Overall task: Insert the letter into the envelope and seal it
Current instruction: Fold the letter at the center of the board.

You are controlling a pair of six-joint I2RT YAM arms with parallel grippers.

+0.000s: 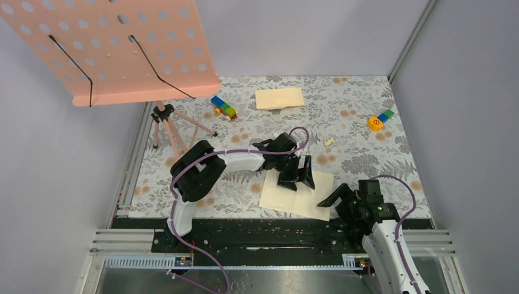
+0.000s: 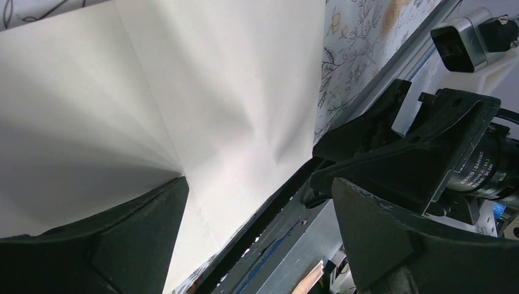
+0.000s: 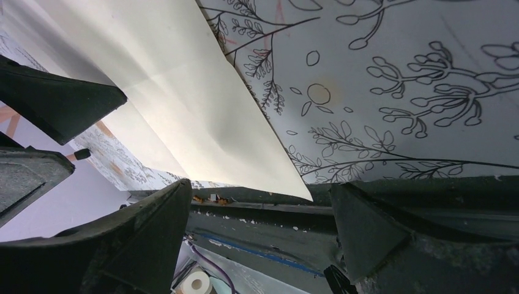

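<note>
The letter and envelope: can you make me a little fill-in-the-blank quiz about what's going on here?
1. The letter lies near the arms, not yet ____ the envelope.
2. The left gripper and right gripper are both ____, holding nothing.
3. The gripper over the letter's far edge is the ____ one.
Missing words: inside; open; left.
</note>
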